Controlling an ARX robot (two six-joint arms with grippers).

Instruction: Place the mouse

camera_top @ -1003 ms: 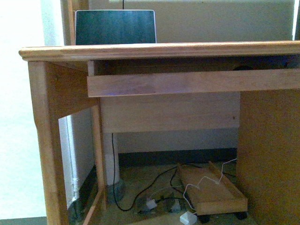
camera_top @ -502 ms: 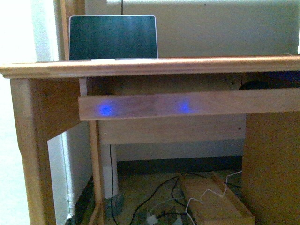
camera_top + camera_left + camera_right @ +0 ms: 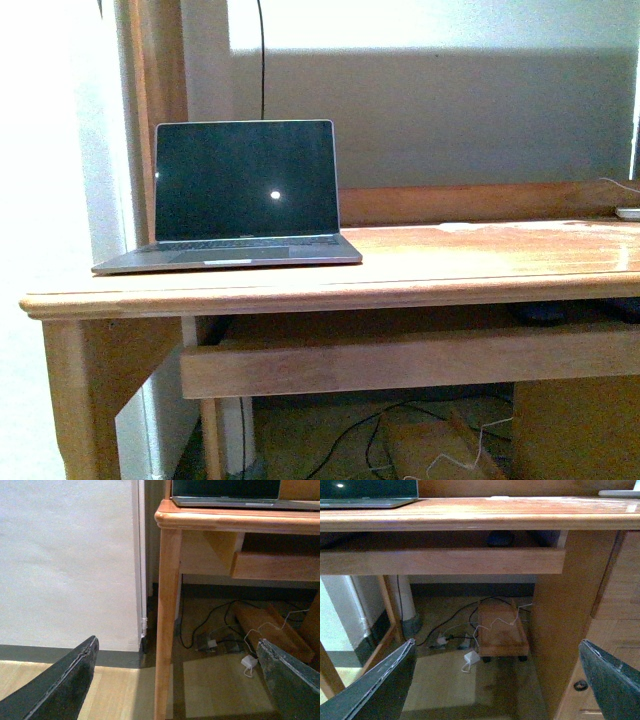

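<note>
A small dark rounded shape, likely the mouse point(image 3: 500, 539), lies in shadow on the pull-out tray point(image 3: 440, 561) under the desk top. In the front view it shows as a dark lump point(image 3: 545, 312) behind the tray's front board point(image 3: 400, 362). My right gripper point(image 3: 497, 685) is open and empty, low in front of the desk and well below the tray. My left gripper point(image 3: 180, 690) is open and empty, near the floor by the desk's left leg point(image 3: 167, 605). Neither gripper shows in the front view.
An open laptop point(image 3: 245, 190) with a dark screen sits at the left of the desk top point(image 3: 480, 255). A white object point(image 3: 628, 213) lies at the desk's far right. Under the desk are a wooden cart point(image 3: 501, 627), cables and a white adapter point(image 3: 470, 657).
The front view has risen: the desk top, before seen edge-on, now shows from above, with the laptop's keyboard in sight. The tray sits lower in the picture.
</note>
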